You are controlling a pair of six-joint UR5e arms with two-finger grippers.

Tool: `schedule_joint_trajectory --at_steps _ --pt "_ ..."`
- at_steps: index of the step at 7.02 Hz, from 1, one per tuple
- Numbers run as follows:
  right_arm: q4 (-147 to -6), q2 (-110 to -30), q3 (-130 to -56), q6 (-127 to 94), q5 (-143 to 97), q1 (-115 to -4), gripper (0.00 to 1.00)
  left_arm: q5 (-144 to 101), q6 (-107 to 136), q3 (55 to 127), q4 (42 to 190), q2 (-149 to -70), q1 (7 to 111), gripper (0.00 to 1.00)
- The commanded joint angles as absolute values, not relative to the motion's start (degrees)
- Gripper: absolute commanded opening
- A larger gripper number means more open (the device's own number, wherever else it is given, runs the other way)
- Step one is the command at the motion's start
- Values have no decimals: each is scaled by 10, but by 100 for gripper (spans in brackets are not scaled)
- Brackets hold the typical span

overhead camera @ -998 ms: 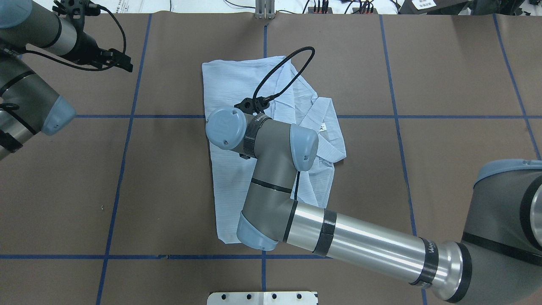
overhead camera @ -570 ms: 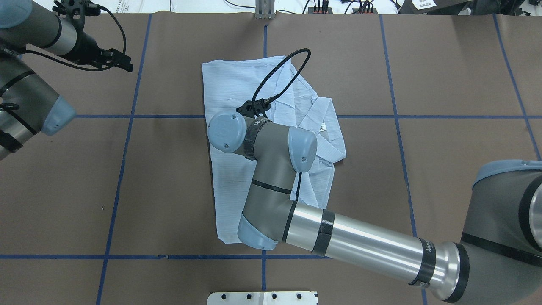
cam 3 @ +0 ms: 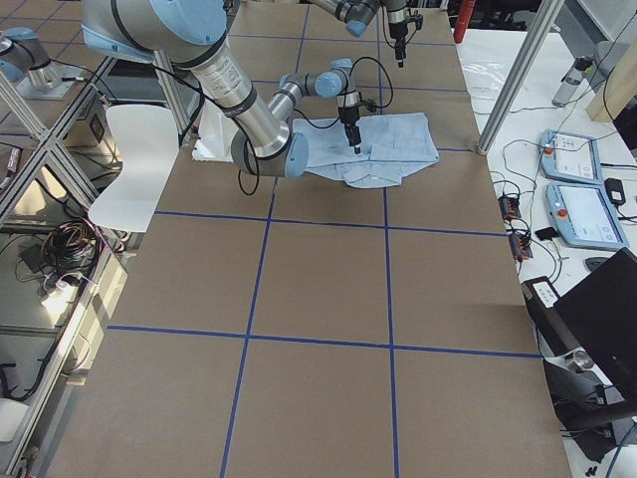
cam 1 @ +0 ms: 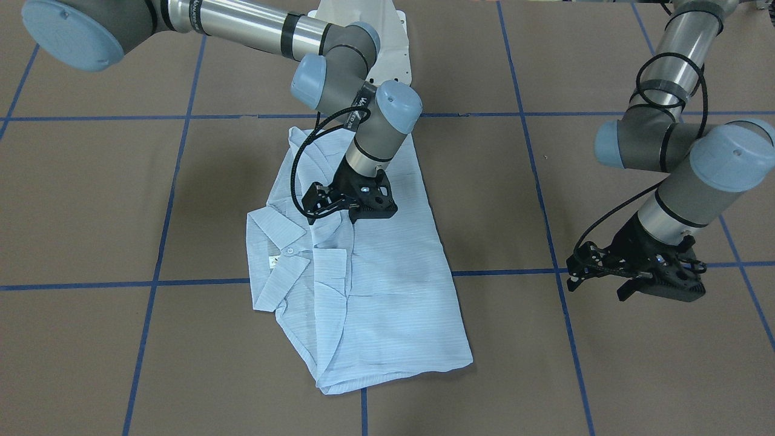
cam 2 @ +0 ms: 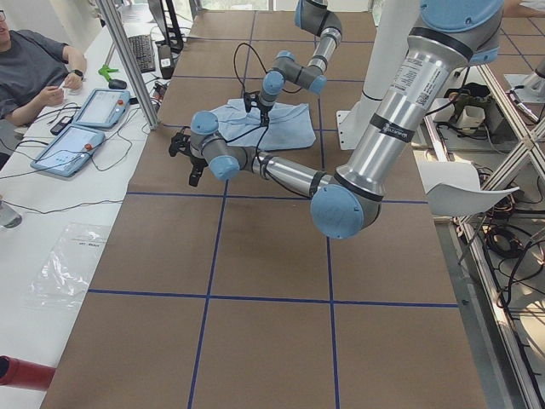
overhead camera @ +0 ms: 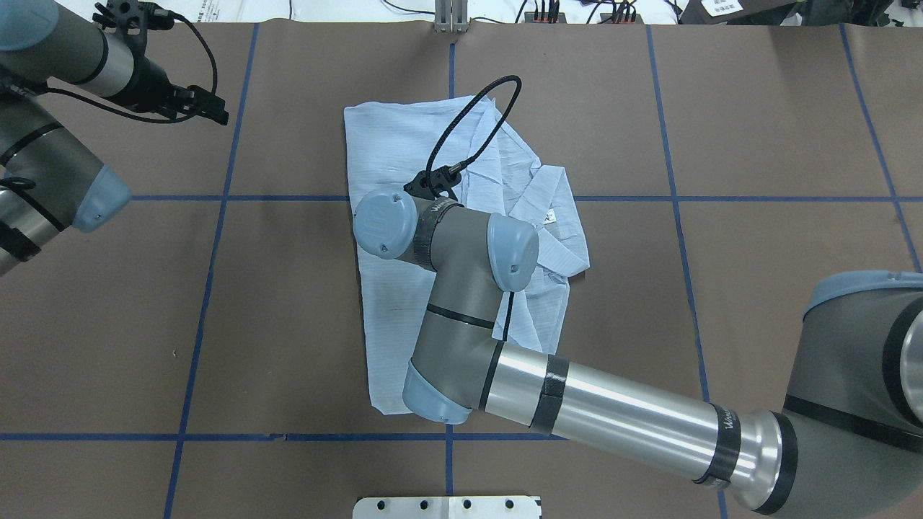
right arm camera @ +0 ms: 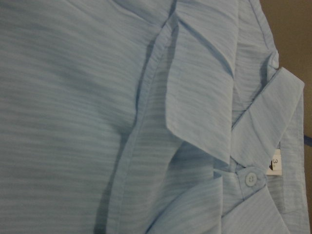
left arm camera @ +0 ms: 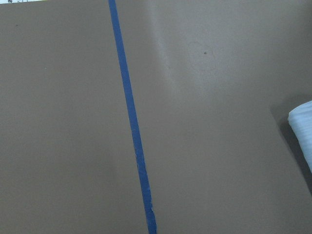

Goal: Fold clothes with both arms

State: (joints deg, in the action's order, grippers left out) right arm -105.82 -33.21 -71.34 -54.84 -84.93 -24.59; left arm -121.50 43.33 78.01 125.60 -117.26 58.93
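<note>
The pale-blue striped shirt (cam 1: pixel 387 290) lies folded in a long panel mid-table, its collar (cam 1: pixel 278 242) and white neck label (cam 1: pixel 273 261) at the view's left. My right gripper (cam 1: pixel 333 217) hovers just above the shirt's upper part, looks open and holds no cloth. From overhead the wrist hides it above the shirt (overhead camera: pixel 389 144). The right wrist view shows flat cloth (right arm camera: pixel 73 122), a button (right arm camera: pixel 251 179) and the label (right arm camera: pixel 275 163). My left gripper (cam 1: pixel 599 287) hangs over bare table well off the shirt, looks open and holds nothing (overhead camera: pixel 213 108).
Brown table cover crossed by blue tape lines (overhead camera: pixel 216 198). The white base plate (overhead camera: pixel 447 507) sits at the near edge. Cables and plugs line the far edge (overhead camera: pixel 541 14). A seated person (cam 2: pixel 34 68) and tablets (cam 2: pixel 94 106) are at a side desk.
The right arm's wrist shifted slightly over the shirt and its cable loop swung a little to the left. The shirt and the left arm stayed almost where they were.
</note>
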Motion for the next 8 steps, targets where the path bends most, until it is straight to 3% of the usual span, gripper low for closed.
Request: schedule_joint_trajectory --at_steps 1,3,6,8 --pt "-1103 -336 -725 -515 -841 -253 100 -1215 433 780 1256 -1172 588 100" --pt "-1152 -384 -793 -455 -840 -279 100 -1215 433 781 1256 -1173 587 100" --pt "-1150 -545 -933 -347 -821 -329 100 -1216 433 782 1257 -1173 588 100" --pt "-1080 -563 -949 -341 -840 -344 100 -1217 435 785 1257 -1173 587 100"
